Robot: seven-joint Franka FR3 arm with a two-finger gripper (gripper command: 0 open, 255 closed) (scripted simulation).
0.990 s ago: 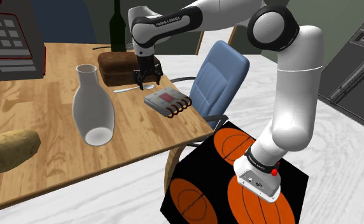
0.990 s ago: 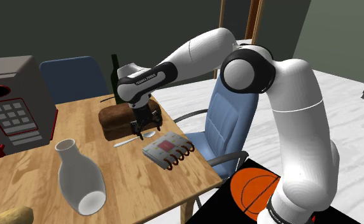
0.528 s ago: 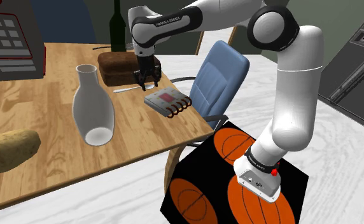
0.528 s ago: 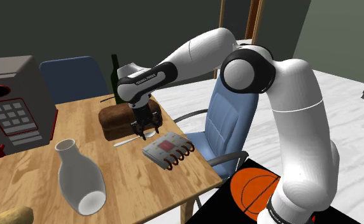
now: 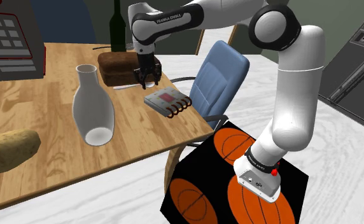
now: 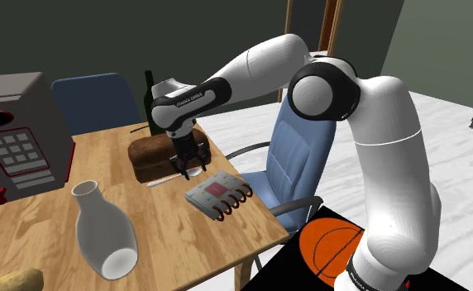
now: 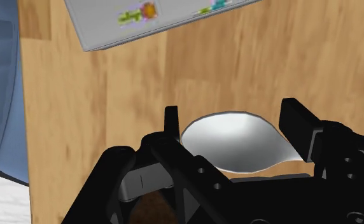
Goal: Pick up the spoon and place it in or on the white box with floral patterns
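1. Claw (image 5: 146, 80) — I am reading it as pinching the spoon (image 7: 235, 141) by its bowl, one finger at each side, just above the wooden surface (image 5: 53, 162).
2. Spoon: it is hanging in the claw just beside the brown loaf (image 5: 114, 63), with its handle pointing out toward the white vase (image 5: 93, 105). It is near the white box (image 5: 166, 99) but not over it.
3. Risk, slip: the bowl is rounded and looks smooth, so I am judging the hold shallow. The long handle is loading one side and could twist the spoon free during the carry.
4. Risk, snag: if I am swinging low, the handle end could drag on the surface or catch the loaf.
5. Risk, drop: the box is lying near the surface's edge on the side of the blue chair (image 5: 216, 75). Released off-centre, the spoon could slide off the box and over that edge.
6. Room — bare wood is lying open between claw and box. The loaf is crowding close behind, with a dark bottle (image 5: 117, 24) beyond it, and the vase is standing well apart.
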